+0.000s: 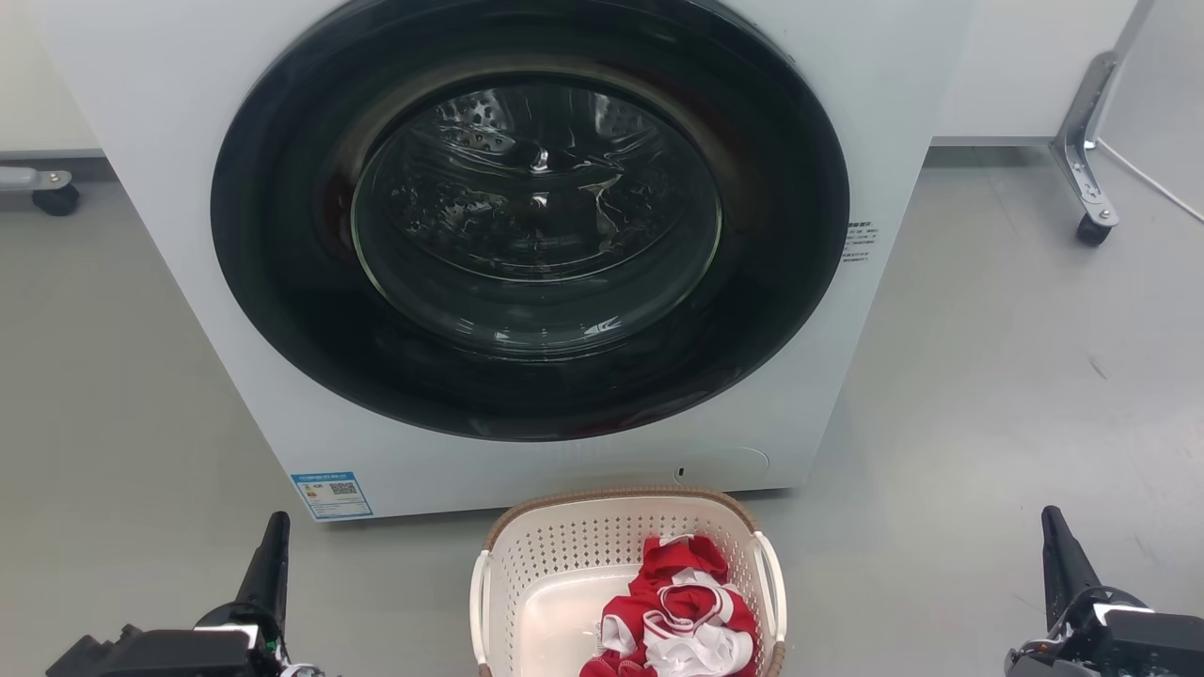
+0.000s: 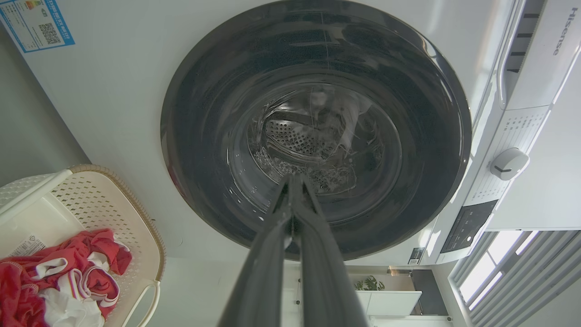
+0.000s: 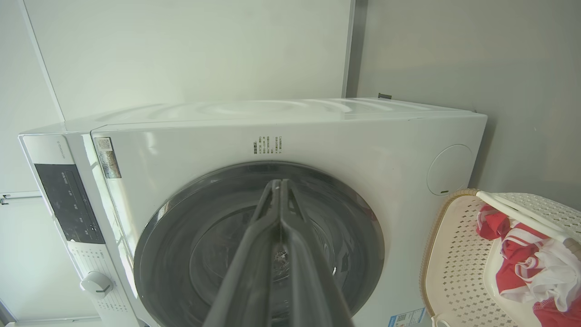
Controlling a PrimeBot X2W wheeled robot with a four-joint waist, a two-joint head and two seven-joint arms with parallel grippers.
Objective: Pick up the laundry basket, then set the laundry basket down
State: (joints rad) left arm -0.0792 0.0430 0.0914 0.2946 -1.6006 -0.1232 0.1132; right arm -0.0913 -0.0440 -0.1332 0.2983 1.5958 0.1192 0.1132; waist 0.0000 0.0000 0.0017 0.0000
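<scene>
The laundry basket (image 1: 564,555) stands on the grey floor right in front of the washing machine, cream-white with perforated sides, a brown woven rim and white side handles. Red and white clothes (image 1: 682,611) lie in its right half. It also appears as the laundry basket (image 2: 86,200) at the left wrist view's lower left and the laundry basket (image 3: 458,254) at the right wrist view's lower right. My left gripper (image 1: 275,531) sits low at the left, well apart from the basket, fingers together. My right gripper (image 1: 1053,527) sits low at the right, also shut and holding nothing.
A white front-loading washing machine (image 1: 527,244) with a round dark glass door, closed, stands just behind the basket. Caster legs (image 1: 1091,226) of a frame stand at the back right, and another caster (image 1: 55,197) at the back left. Grey floor spreads on both sides.
</scene>
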